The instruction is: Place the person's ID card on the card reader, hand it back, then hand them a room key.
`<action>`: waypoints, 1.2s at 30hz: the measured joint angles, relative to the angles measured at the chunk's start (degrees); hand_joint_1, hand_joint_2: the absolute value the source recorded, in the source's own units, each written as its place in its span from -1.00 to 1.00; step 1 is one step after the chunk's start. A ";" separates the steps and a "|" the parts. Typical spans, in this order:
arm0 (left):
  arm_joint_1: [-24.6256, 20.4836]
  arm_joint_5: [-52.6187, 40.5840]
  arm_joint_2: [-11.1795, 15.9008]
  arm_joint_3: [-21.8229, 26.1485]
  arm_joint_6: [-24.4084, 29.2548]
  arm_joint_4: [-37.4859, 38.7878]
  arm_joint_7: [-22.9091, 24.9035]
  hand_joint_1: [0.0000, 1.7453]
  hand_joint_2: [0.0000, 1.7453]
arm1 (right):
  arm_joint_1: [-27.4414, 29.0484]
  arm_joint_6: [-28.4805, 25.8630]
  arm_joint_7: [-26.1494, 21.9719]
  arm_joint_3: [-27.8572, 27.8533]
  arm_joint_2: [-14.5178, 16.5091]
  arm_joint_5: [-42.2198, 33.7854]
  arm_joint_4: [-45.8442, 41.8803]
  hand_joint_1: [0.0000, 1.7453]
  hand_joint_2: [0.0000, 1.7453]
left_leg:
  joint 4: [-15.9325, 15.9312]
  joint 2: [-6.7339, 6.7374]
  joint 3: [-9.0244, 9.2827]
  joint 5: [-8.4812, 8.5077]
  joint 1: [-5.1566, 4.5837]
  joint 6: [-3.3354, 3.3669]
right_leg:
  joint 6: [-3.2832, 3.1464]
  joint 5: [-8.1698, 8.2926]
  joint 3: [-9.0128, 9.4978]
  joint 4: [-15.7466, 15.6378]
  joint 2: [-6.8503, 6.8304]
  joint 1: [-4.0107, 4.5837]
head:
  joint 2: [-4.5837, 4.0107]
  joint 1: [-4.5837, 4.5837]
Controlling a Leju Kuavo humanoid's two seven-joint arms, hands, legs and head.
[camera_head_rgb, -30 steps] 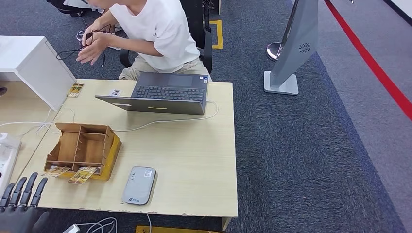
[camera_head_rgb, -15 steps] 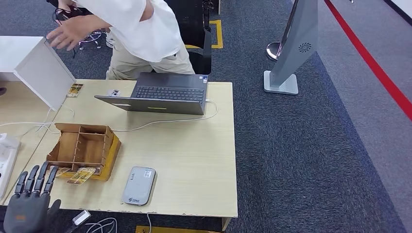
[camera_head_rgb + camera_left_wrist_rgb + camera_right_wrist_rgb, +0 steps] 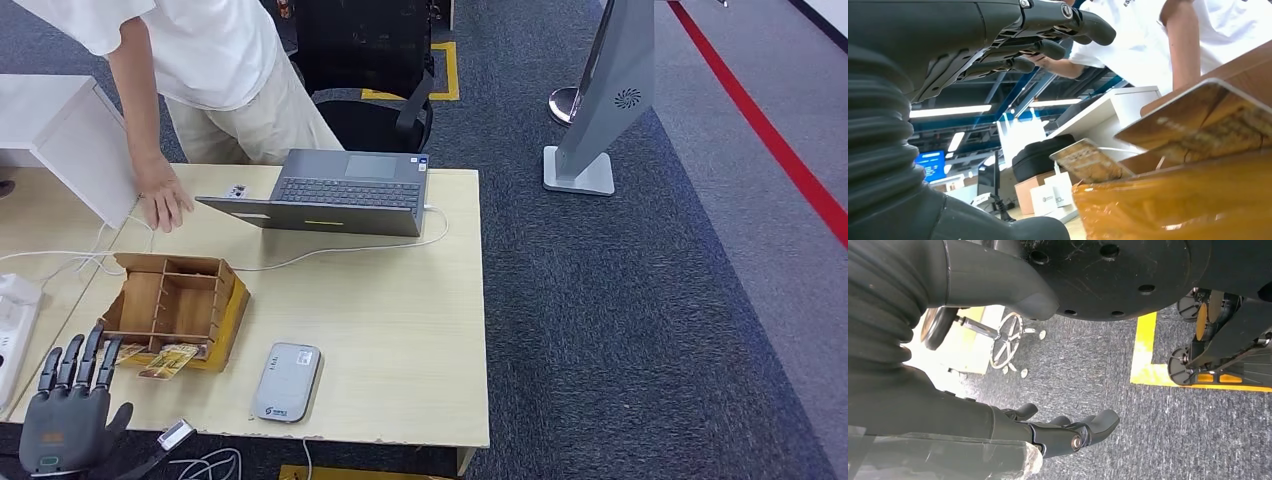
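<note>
Pale wooden table [image 3: 400,330] held a grey card reader [image 3: 286,382] near its front edge. In the wooden organiser's front slot lay thin, stiff, slippery room key cards [image 3: 168,360], best pinched by an overhanging edge. Left hand [image 3: 70,410] hovered nearby, fingers spread, empty; right hand [image 3: 1068,432] hung loosely curled, empty.
</note>
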 joint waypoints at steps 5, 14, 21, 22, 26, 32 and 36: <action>-1.49 -0.22 1.34 -5.35 0.00 1.69 5.29 -1.00 1.00 | -0.01 0.16 0.03 0.33 -0.05 0.42 0.00 -1.00 1.00 | 0.00 0.00 0.01 0.00 0.00 0.00 | -0.01 0.01 0.01 0.00 0.01 0.00 | 0.00 0.01; -4.90 -0.37 4.48 -16.83 0.00 5.12 15.14 -1.00 1.00 | -0.06 0.80 0.17 1.18 -0.21 1.05 0.00 -1.00 1.00 | 0.01 0.00 0.00 0.00 0.00 0.00 | -0.01 0.01 0.01 0.00 0.02 0.00 | 0.00 0.01; -6.24 0.32 5.95 -21.95 0.00 6.99 17.15 -1.00 1.00 | -0.06 1.03 0.23 1.33 -0.25 1.41 0.00 -1.00 1.00 | 0.01 0.01 0.00 0.00 0.00 0.00 | -0.01 0.01 0.00 0.00 0.02 0.00 | 0.00 0.00; -6.33 0.36 6.06 -22.42 0.00 7.20 17.25 -1.00 1.00 | -0.06 1.03 0.23 1.34 -0.25 1.42 0.00 -1.00 1.00 | 0.01 0.01 0.00 0.00 0.00 0.00 | -0.01 0.01 0.00 0.00 0.02 0.00 | 0.00 0.01; -6.46 0.49 6.41 -23.98 0.02 7.63 17.92 -1.00 1.00 | -0.05 1.03 0.23 1.34 -0.27 1.43 0.00 -1.00 1.00 | 0.01 0.01 -0.01 0.00 0.00 0.00 | -0.01 0.01 0.00 0.00 0.02 0.00 | 0.00 0.00; -6.42 1.17 7.08 -25.28 0.02 7.74 18.76 -1.00 1.00 | -0.05 1.03 0.36 1.34 -0.28 1.42 0.00 -1.00 1.00 | 0.01 0.01 -0.01 0.00 0.00 0.00 | 0.00 0.01 0.01 0.00 0.02 0.00 | 0.00 0.00; -5.96 1.52 7.68 -25.46 0.02 7.73 18.93 -1.00 1.00 | -0.04 1.03 0.46 1.34 -0.29 1.35 0.00 -1.00 1.00 | 0.01 0.01 -0.01 0.00 0.00 0.00 | -0.01 0.01 0.01 0.00 0.02 0.00 | 0.00 0.01</action>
